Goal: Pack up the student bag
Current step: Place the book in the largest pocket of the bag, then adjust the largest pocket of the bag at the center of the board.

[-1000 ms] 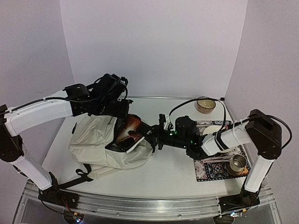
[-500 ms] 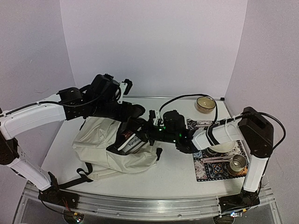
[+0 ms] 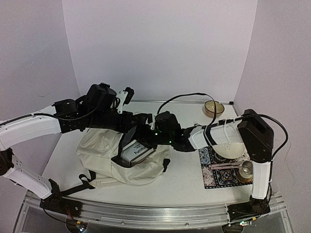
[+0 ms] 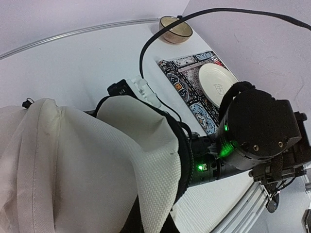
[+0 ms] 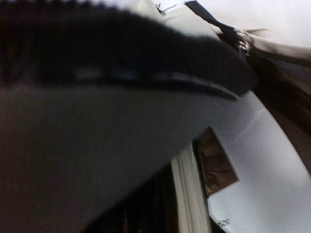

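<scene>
One word shows, starting "Furni", printed on the white book [image 3: 138, 153] inside the open student bag [image 3: 102, 151].

The student bag [image 3: 104, 155] is matt cream cloth, and up close you can see a coarse woven grain. The book [image 3: 137, 152] has a smooth cover. The plate [image 3: 231, 145] is glossy white, the cup [image 3: 247, 170] shiny bare metal, and the counter [image 3: 184, 182] smooth matt white.

Top view high, looking down; wrist views close (bag [image 3: 102, 150] shared).
</scene>
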Motion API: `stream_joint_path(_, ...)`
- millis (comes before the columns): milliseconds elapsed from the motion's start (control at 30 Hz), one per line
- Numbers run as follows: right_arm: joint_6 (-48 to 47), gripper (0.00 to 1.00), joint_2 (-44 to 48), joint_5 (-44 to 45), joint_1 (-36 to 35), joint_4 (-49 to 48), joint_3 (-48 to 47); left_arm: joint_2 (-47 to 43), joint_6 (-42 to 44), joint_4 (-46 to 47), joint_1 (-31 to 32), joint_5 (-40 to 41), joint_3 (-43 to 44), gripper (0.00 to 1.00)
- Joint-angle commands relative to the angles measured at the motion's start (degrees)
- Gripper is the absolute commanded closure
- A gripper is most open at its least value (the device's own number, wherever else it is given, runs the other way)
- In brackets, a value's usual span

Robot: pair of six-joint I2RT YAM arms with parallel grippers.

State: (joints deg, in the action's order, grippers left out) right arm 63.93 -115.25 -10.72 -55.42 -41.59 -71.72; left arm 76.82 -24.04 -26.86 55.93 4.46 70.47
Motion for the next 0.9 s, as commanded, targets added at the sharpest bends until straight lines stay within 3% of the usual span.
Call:
stream_joint_path(0, -9.94, 0.44, 5.58, 0.61, -0.31, 9.23, -2.82, -3.06, -2.75, 5.02, 0.23, 5.57, -1.92, 0.97)
stream_joint_path(300, -22.68, 0.15, 11.81, 1.05, -0.33, 25.35, -4.2, -2.99, -3.21, 5.29, 0.15, 7.96, -3.56, 0.97)
stream_joint_path(367, -26.45, 0.14, 12.7, 3.56, -0.3, 29.47, -5.08, -2.54, -3.13, 5.3, 0.14, 8.44, -3.81, 0.97)
stream_joint_path(633, -33.39, 0.14, 14.64, 29.07, -0.07, 40.5, -4.63, -1.25, -2.81, 5.26, 0.15, 7.38, -4.89, 0.95)
stream_joint_path(867, -32.57, 0.14, 7.71, 35.37, 0.67, 41.33, -8.7, -0.75, -2.51, 5.3, 0.2, 5.54, -4.91, 0.94)
